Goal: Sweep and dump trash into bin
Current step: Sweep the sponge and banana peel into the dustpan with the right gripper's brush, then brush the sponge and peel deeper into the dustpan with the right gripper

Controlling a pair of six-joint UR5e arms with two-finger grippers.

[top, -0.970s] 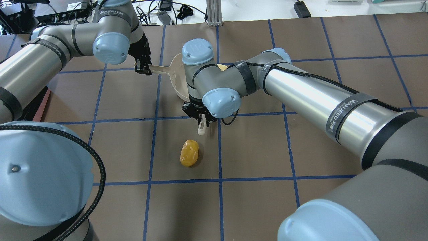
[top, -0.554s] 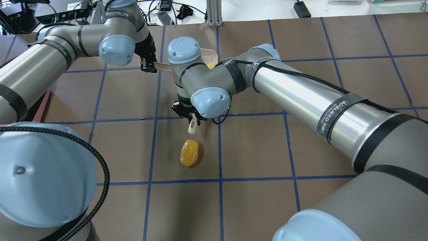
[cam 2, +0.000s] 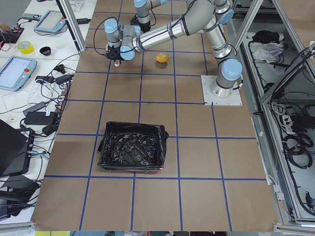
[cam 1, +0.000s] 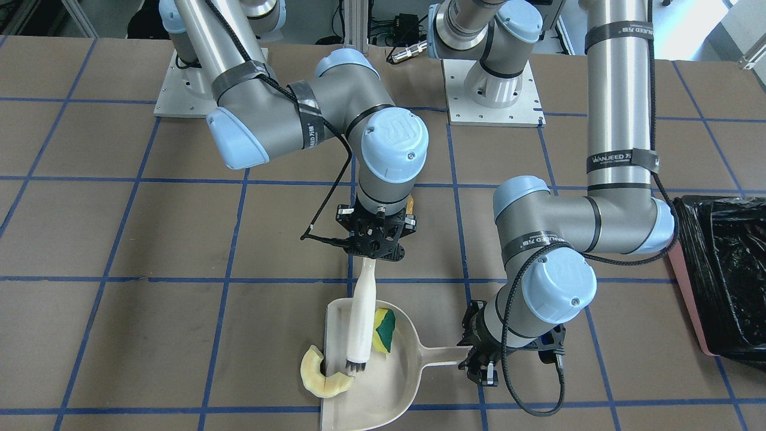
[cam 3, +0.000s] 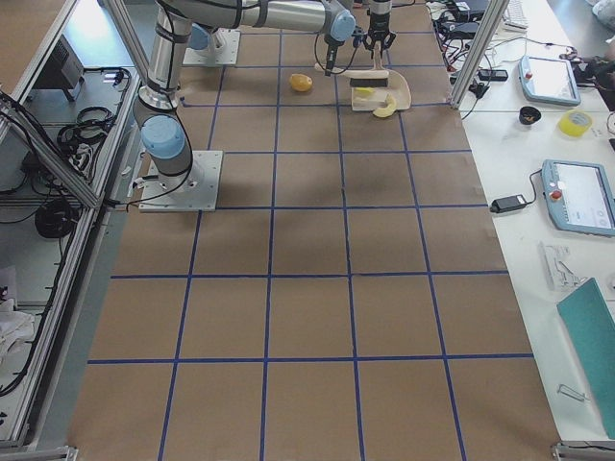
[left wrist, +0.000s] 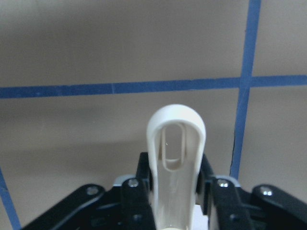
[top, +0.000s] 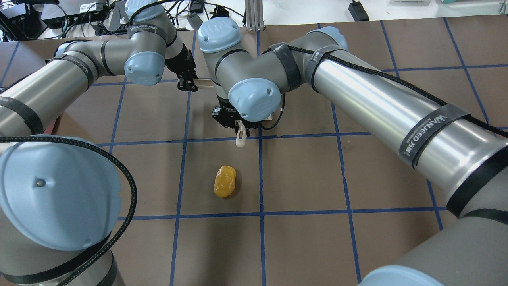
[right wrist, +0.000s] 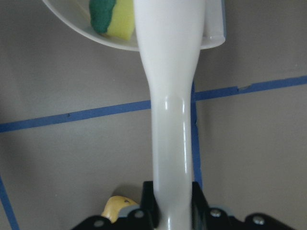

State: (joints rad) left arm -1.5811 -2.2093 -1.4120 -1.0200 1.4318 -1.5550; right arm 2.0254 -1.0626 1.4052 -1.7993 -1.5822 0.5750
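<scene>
On the far side of the table (top: 309,178) from the robot, the green-and-yellow sponge chunk (cam 1: 386,329) lies inside the beige dustpan (cam 1: 389,389), close to its back wall and just beside the brush. The cream slice (cam 1: 315,378) curls across the pan's open straight lip, one end on the pan floor and the rest out on the brown tabletop. The orange-yellow lump (top: 224,181) sits alone on the table, well apart from the pan and nearer the robot than either gripper.

A white brush (cam 1: 362,317) slants down into the pan, its dark bristles right at the inner end of the slice. The right gripper (cam 1: 372,254) is clamped round the brush's handle, whose looped tip pokes out behind the fingers in the overhead view. The left gripper (cam 1: 479,368) is closed on the end of the dustpan's handle, keeping the pan flat on the table; its wrist view shows the handle's loop pinched between the fingers.

Off at the table's end on the robot's left stands the bin (cam 2: 132,151), pink-sided and lined with crinkled black plastic, well apart from the pan and both grippers.
</scene>
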